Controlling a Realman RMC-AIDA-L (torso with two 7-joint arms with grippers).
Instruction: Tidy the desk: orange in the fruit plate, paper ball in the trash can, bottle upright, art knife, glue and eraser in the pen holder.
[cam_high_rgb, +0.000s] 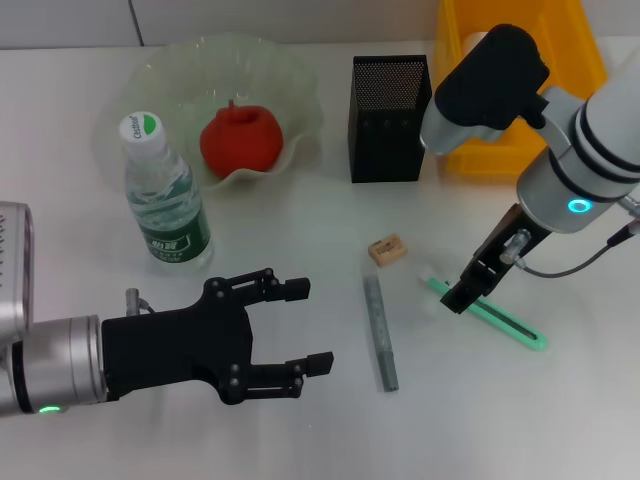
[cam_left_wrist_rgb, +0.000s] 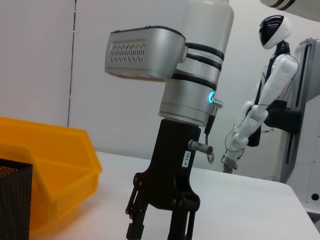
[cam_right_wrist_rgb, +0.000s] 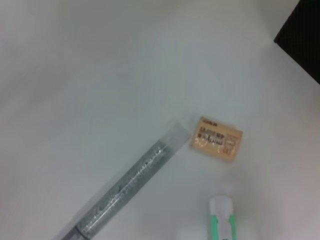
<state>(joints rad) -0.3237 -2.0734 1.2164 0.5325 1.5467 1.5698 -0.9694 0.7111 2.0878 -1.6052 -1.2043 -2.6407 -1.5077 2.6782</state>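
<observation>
The orange (cam_high_rgb: 240, 140) lies in the green fruit plate (cam_high_rgb: 150, 80). The bottle (cam_high_rgb: 165, 200) stands upright next to the plate. The pen holder (cam_high_rgb: 390, 118) stands at the back, with the yellow trash can (cam_high_rgb: 590, 50) beside it. A whitish lump (cam_high_rgb: 476, 44) shows inside the can, mostly hidden by my right arm. The eraser (cam_high_rgb: 386, 249), the glue (cam_high_rgb: 380, 335) and the art knife (cam_high_rgb: 505, 320) lie on the table. My right gripper (cam_high_rgb: 462, 296) is open, low over the knife's white end (cam_right_wrist_rgb: 220, 207). My left gripper (cam_high_rgb: 308, 326) is open and empty at the front left.
The right wrist view shows the eraser (cam_right_wrist_rgb: 216, 139) just past the glue's clear end (cam_right_wrist_rgb: 172, 137), with the pen holder's corner (cam_right_wrist_rgb: 305, 35) farther off. The left wrist view shows my right gripper (cam_left_wrist_rgb: 157, 232) beside the trash can (cam_left_wrist_rgb: 60, 165).
</observation>
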